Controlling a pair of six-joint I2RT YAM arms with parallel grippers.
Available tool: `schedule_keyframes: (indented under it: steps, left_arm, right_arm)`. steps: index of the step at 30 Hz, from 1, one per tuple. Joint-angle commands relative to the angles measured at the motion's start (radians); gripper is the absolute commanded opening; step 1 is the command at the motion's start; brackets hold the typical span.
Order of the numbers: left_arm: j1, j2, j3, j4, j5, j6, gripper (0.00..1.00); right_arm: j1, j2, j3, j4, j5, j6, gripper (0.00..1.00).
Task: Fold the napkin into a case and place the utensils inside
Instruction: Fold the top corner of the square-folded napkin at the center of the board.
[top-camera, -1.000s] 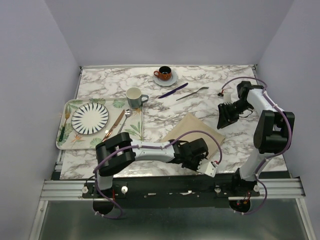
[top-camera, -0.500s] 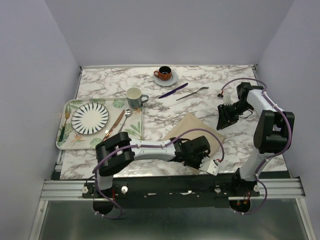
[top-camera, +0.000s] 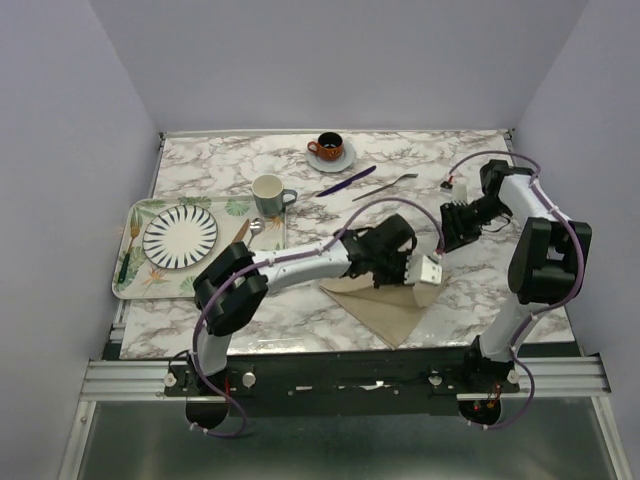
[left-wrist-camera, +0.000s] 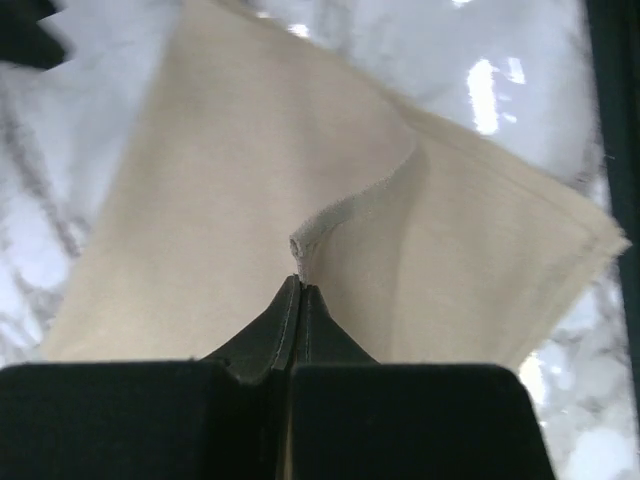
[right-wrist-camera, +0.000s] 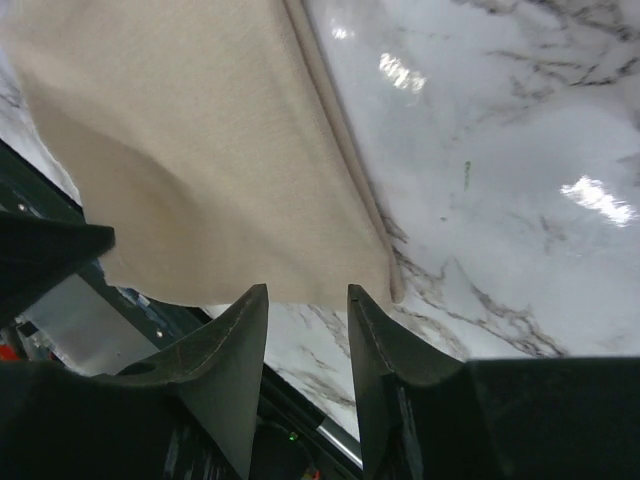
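The beige napkin (top-camera: 385, 305) lies at the middle front of the marble table, partly folded over. My left gripper (top-camera: 388, 262) is shut on a corner of the napkin (left-wrist-camera: 300, 243) and holds it lifted above the rest of the cloth. My right gripper (top-camera: 450, 232) is open and empty, just right of the napkin; its fingertips (right-wrist-camera: 255, 300) hover by the napkin's edge (right-wrist-camera: 345, 230). The purple knife (top-camera: 346, 181) and silver fork (top-camera: 384, 186) lie side by side at the back of the table. No case shows.
A leaf-printed tray (top-camera: 135, 280) at the left holds a striped plate (top-camera: 180, 236), a copper knife and a spoon. A grey-green mug (top-camera: 268, 192) stands on the tray's back right corner. An orange cup on a saucer (top-camera: 329, 148) is at the back.
My left gripper has carried the napkin's corner from the front edge back and up toward the table's middle, folding the cloth over. My right gripper shifted slightly back.
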Motion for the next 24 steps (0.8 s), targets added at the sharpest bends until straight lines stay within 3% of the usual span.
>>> schedule_keyframes:
  steps: [1, 7, 15, 19, 24]
  left_arm:
    - [0.16, 0.109, 0.182, -0.114, 0.121, -0.065, 0.0]
    - [0.278, 0.244, 0.342, -0.143, 0.135, -0.068, 0.0]
    - [0.338, 0.35, 0.471, -0.171, 0.171, -0.086, 0.0]
    - [0.34, 0.356, 0.459, -0.159, 0.176, -0.098, 0.0]
    - [0.341, 0.354, 0.437, -0.14, 0.179, -0.129, 0.0]
  right_arm:
    - [-0.045, 0.037, 0.096, -0.012, -0.043, -0.016, 0.47]
    - [-0.053, 0.066, 0.107, -0.006, -0.101, -0.011, 0.53]
    - [-0.053, 0.055, 0.039, 0.04, -0.147, -0.008, 0.83]
    - [-0.053, 0.055, 0.035, 0.045, -0.147, -0.008, 0.83]
    - [-0.053, 0.069, 0.021, 0.05, -0.132, -0.01, 0.64]
